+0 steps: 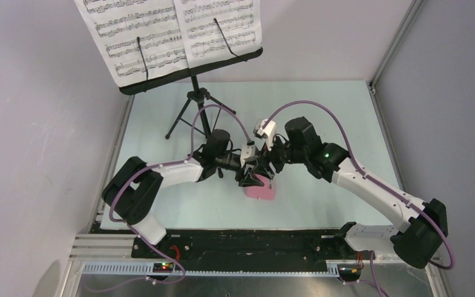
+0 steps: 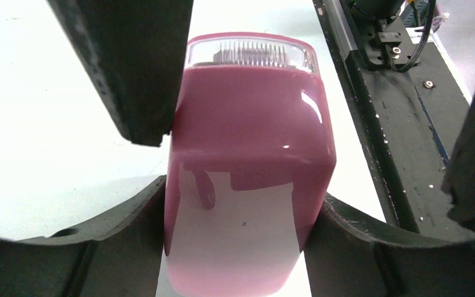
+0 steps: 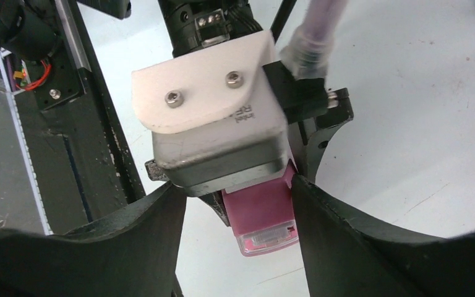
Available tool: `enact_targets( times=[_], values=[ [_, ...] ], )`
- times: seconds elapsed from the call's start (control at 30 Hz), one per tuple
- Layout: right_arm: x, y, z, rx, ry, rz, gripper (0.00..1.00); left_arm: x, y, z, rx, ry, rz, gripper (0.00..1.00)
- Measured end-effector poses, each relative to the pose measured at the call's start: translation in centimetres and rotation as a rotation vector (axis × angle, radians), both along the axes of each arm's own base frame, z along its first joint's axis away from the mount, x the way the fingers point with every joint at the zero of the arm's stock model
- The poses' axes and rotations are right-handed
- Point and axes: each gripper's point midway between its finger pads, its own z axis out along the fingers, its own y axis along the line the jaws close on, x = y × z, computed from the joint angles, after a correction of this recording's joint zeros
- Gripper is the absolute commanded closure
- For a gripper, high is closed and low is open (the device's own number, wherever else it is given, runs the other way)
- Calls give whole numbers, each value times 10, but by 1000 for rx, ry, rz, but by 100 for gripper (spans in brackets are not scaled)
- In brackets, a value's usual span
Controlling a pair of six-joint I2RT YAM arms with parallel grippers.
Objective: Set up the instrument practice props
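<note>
From above, the small pink pyramid metronome [image 1: 261, 192] is being flanked on the pale table [image 1: 328, 117] by the left gripper [image 1: 249, 176] and the right gripper [image 1: 272, 170]. It is lying well apart from the black tripod music stand [image 1: 193, 99], by which the white printed sheet-music pages [image 1: 161, 31] are being held. At the left wrist, the metronome is being held between the jaws, with both fingers [image 2: 130, 68] touching it. At the right wrist, the jaws are partly open.

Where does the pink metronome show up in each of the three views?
Top external: the metronome sits just below the picture's centre.
Left wrist: the metronome fills the middle of the frame.
Right wrist: the metronome is at lower centre, partly hidden under a white-and-grey camera housing.
Shared landmark: the black base rail.
</note>
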Motion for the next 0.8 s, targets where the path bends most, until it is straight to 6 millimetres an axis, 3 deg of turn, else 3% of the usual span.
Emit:
enact_targets(
  times=[0.27, 0.53, 0.67, 0.8],
  values=[
    [-12, -15, 15, 41, 16, 23, 39, 4, -3, 1, 21, -47, 16, 85],
    [-18, -27, 5, 27, -5, 110, 39, 5, -4, 0, 87, -77, -54, 83],
    [-7, -36, 4, 22, -47, 94, 39, 3, -3, 0, 89, -94, -81, 84],
    [7, -49, -11, -17, -37, 53, 39, 1, -3, 0, 87, -110, -102, 84]
  ],
)
